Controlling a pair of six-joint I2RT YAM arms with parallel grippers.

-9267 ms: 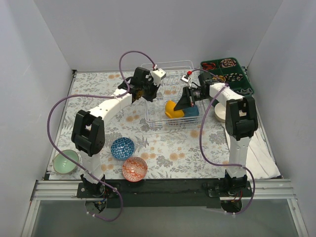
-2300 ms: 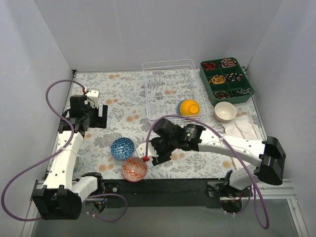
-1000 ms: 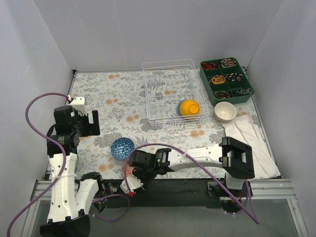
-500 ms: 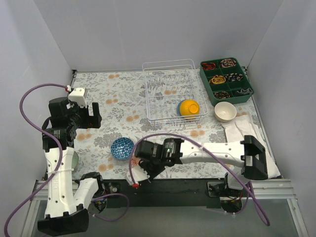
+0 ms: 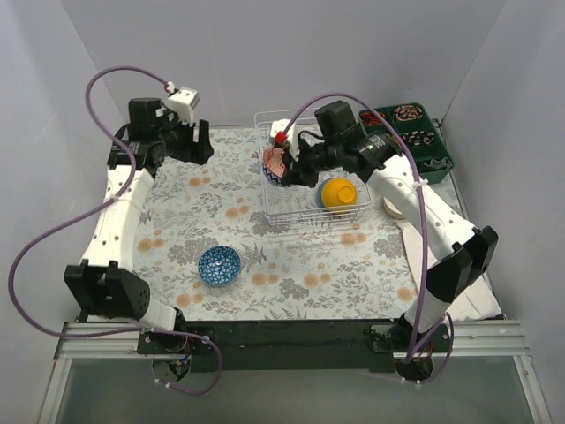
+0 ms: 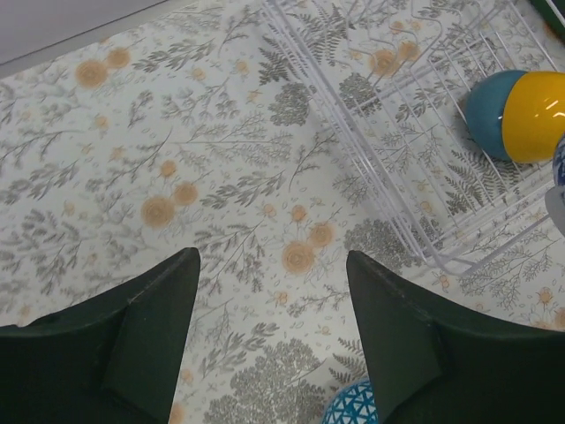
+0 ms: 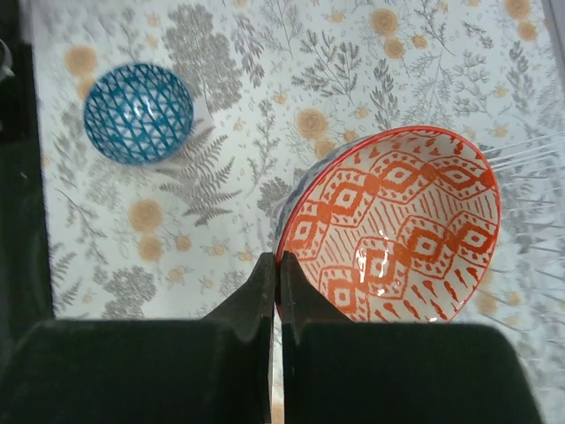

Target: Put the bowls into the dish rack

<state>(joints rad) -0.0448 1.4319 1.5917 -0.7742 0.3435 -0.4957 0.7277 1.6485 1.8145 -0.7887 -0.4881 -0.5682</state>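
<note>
Red-and-white patterned bowl is clamped at its rim in the right gripper, hanging over the left edge of the dish rack (free slots lie just rightward). Left gripper hovers spread and empty over the worktop, well apart.

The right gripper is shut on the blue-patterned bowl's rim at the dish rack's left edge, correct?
No. The right gripper is shut on the rim of the red-and-white patterned bowl at the dish rack's left edge, as the right wrist view shows. The blue-patterned bowl lies on the tablecloth.
</note>
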